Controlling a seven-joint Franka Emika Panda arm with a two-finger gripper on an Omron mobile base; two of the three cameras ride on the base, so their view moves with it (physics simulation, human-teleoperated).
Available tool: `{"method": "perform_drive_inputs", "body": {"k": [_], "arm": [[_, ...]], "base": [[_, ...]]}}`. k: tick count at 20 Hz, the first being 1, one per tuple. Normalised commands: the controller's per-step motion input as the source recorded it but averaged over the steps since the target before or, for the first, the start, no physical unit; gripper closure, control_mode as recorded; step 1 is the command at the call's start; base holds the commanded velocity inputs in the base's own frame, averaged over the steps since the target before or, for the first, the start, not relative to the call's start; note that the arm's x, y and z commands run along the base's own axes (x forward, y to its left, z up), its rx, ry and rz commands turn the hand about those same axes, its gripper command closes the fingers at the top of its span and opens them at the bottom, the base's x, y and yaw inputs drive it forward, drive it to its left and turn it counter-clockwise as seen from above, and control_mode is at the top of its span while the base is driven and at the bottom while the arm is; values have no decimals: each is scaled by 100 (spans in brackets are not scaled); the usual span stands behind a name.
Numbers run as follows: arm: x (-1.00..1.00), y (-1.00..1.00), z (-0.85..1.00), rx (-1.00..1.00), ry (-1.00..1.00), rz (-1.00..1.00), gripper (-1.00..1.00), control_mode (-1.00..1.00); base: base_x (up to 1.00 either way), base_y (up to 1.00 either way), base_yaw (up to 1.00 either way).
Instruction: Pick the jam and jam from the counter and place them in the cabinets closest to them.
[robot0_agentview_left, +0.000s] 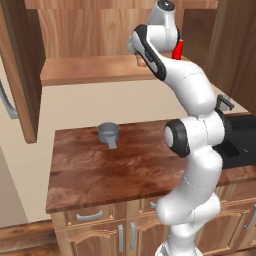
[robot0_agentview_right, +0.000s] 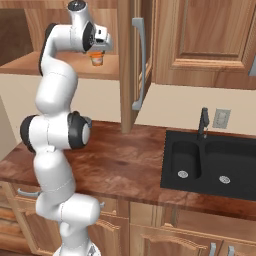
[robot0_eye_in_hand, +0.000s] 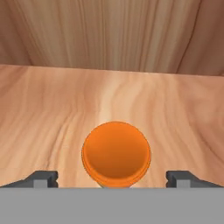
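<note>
A jam jar (robot0_eye_in_hand: 116, 154) with an orange lid stands upright on the wooden shelf (robot0_eye_in_hand: 52, 105) of the open wall cabinet. My gripper (robot0_eye_in_hand: 113, 180) is open right above it, with one fingertip (robot0_eye_in_hand: 43, 178) on each side of the lid and a clear gap to it. From the right base view the jam (robot0_agentview_right: 96, 59) sits just under the gripper (robot0_agentview_right: 98, 50). In the left base view the jam (robot0_agentview_left: 140, 61) peeks out behind the arm around the middle of the shelf's (robot0_agentview_left: 85, 67) depth. The counter (robot0_agentview_left: 100, 170) lies below.
A grey cup (robot0_agentview_left: 108, 132) stands at the back of the counter. A red object (robot0_agentview_left: 178, 50) sits on the shelf behind the arm. The cabinet door (robot0_agentview_right: 137, 60) with its long bar handle hangs open to the right; another door (robot0_agentview_left: 22, 75) stands left. A black sink (robot0_agentview_right: 210, 165) and faucet (robot0_agentview_right: 202, 122) lie right.
</note>
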Motion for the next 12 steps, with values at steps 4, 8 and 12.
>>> {"method": "perform_drive_inputs", "body": {"k": [4, 8, 12], "arm": [[-98, -7, 0, -1, 0, 0, -100, -100], [-100, -19, -1, 0, 0, 0, -100, -100], [-100, -28, -6, 0, 0, 0, -100, -100]], "base": [[0, 0, 0], [0, 0, 0], [0, 0, 0]]}}
